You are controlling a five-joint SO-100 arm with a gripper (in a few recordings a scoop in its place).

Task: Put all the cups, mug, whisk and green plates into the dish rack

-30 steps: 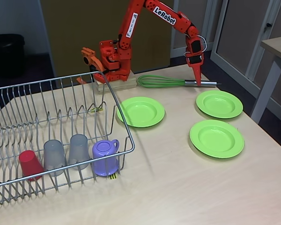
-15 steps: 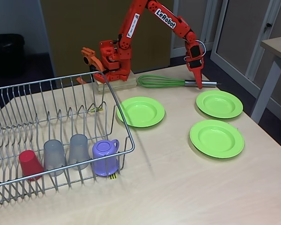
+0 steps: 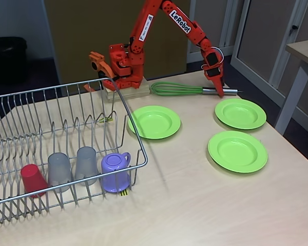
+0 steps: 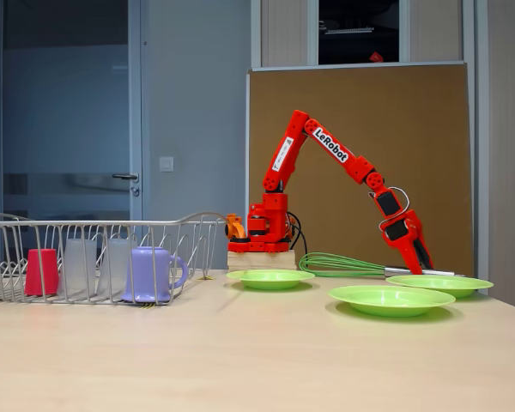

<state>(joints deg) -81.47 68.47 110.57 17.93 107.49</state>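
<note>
Left to right in the higher fixed view: the dish rack (image 3: 66, 97) fills the table's 9 o'clock side, and along its front row stand the red cup (image 3: 33, 179), two grey cups (image 3: 59, 170) (image 3: 85, 164) and the purple mug (image 3: 116, 171), all upside down by the look of it, so cups + mug read as done. Just past the rack's right rim, near table centre, lies the first green plate (image 3: 154, 122). The arm's base sits at approx 12 o'clock, and the whisk (image 3: 192, 90) lies flat to the right of it, green loops toward the base, silver handle pointing to 3 o'clock. Two more plates, a far one (image 3: 240, 113) at approx 2 o'clock and a near one (image 3: 237, 150) at 4 o'clock, rest bare on the table, well apart from the rack. The gripper (image 3: 218, 91) points down at the whisk handle; its tip meets the handle, but whether the jaws are spread or pinching the handle I can't tell, too small; the low side view (image 4: 421, 257) doesn't settle it either. Step in hand, by my read: whisk pickup. Next move needs a firm pinch on that slim, slippery handle, a lift w/o the loop end dragging, then a long swing across to 9 o'clock into the rack. Plates come after.
</note>
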